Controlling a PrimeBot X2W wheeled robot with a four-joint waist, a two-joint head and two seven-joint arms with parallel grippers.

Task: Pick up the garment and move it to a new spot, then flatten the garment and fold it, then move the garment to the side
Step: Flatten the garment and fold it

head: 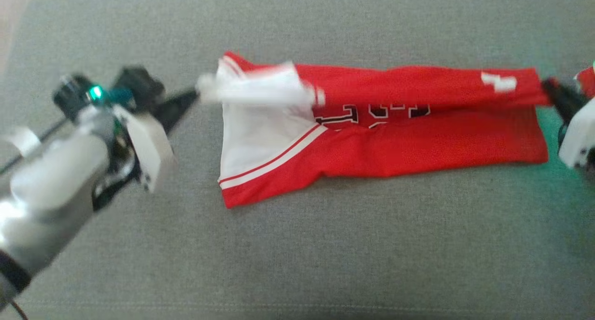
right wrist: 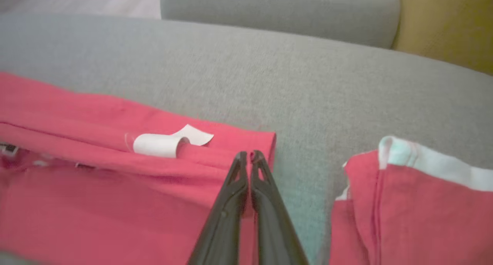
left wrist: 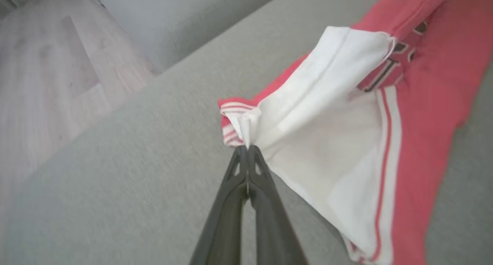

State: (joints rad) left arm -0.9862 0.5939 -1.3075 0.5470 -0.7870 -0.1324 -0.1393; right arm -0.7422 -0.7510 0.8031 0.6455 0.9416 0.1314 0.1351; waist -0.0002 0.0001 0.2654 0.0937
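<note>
"So where does the garment (head: 386, 138) lie?"

"Lengthwise across the grey cushion (head: 325, 264), red with a white panel at the robot's left end. Its lower layer rests flat on the fabric. The far long edge is raised and drawn partly over the lettering."

"And the grippers?"

"The left gripper (left wrist: 246, 149) has its fingers pressed together on the bunched white corner. The right gripper (right wrist: 251, 155) is closed likewise on the red corner at the other end, just past the white label (right wrist: 160, 145)."

"Why one at each end?"

"Probably to hold the long edge taut between them, so it comes over straight and the fold lands without wrinkles. That looks like the folding step, with the move to the side not yet done."

"Anything in the way?"

"A second red piece (right wrist: 416, 207) lies just beside the right end, apart from the garment, and the right arm would need to avoid it. The white corner is blurred in the head view, so how high it hangs is hard to tell."
</note>
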